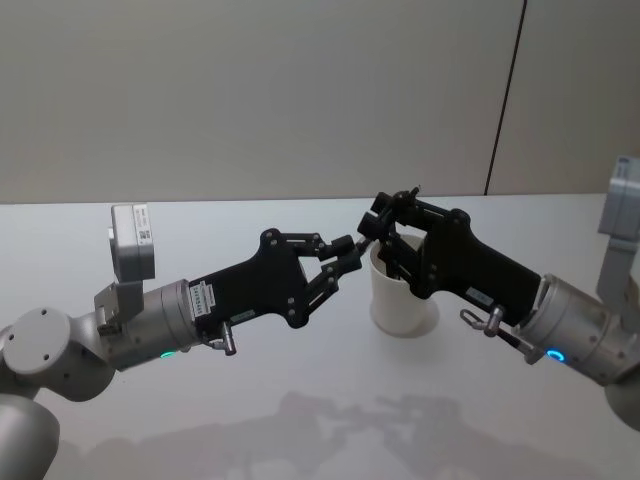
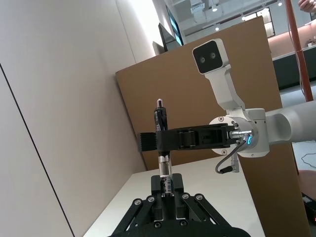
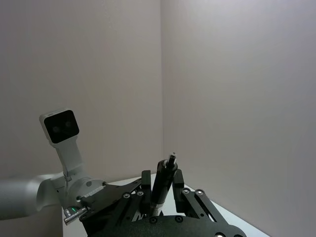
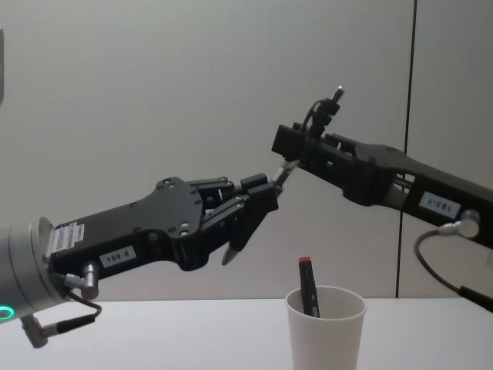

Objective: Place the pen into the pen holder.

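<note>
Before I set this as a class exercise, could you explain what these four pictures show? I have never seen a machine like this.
This is a robot with two arms, each ending in a black end effector that grips things. One picture is taken from its head, looking down. One is from its chest, looking across the table from the side. The other two come from small cameras on each wrist.

On the white table stands a white paper cup, which serves as the pen holder. A dark pen with a red cap already stands inside it.

In the air above the cup, the left end effector and the right end effector meet. Both are at the same pen, the left closed on it lower down and the right still closing around its middle. It looks like a handover from one arm to the other.
</note>
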